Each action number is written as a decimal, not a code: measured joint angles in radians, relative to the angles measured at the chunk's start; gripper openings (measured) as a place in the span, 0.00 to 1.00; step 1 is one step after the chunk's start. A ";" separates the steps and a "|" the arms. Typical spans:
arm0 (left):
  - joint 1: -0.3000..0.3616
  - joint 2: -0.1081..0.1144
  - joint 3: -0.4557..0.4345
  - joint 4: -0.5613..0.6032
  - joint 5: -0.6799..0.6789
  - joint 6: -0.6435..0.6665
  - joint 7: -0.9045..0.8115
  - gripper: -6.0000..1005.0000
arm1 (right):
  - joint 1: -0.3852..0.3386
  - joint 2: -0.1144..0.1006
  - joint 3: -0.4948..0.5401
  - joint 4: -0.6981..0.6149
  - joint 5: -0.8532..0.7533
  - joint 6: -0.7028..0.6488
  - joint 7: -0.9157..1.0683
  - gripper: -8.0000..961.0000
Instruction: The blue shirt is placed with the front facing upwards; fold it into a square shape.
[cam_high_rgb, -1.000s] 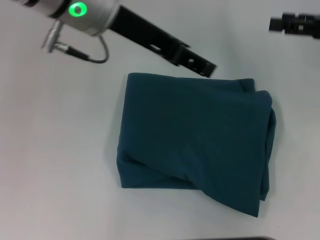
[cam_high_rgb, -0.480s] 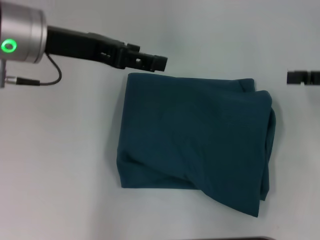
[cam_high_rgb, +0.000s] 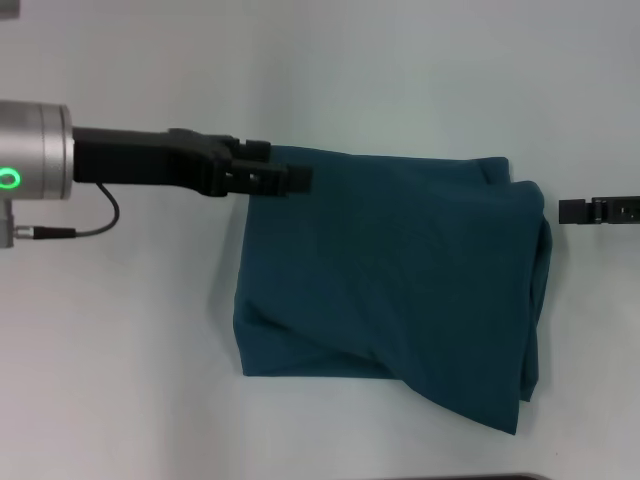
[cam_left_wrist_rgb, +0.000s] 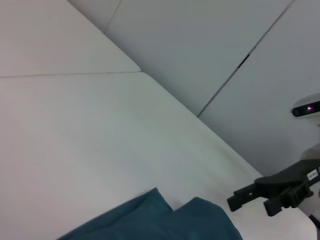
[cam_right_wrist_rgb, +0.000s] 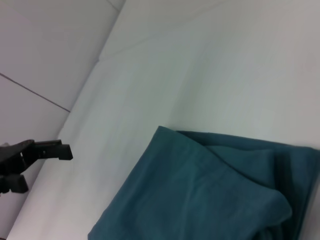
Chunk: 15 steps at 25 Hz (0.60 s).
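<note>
The blue shirt (cam_high_rgb: 400, 290) is lying folded into a rough square in the middle of the white tabletop (cam_high_rgb: 130, 380), plain side up. Left gripper (cam_high_rgb: 290, 179) hangs over its far-left corner, right gripper (cam_high_rgb: 590, 211) just off its right edge; both pairs of jaws are open.

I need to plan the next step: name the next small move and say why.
Probably bring both grippers in to the shirt's edges. The blue shirt lies folded in a rough square on the table, the left gripper over its far left corner, the right gripper off its right edge.
</note>
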 joint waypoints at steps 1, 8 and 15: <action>-0.001 0.000 -0.004 0.014 -0.003 0.000 0.013 0.90 | 0.001 0.001 0.000 0.001 -0.003 0.003 0.005 0.89; 0.001 0.000 -0.026 0.054 -0.006 -0.001 0.055 0.89 | 0.018 0.004 -0.001 0.021 -0.017 0.019 0.024 0.89; -0.002 0.000 -0.025 0.058 -0.010 0.006 0.064 0.89 | 0.029 0.009 0.000 0.023 -0.022 0.005 0.025 0.87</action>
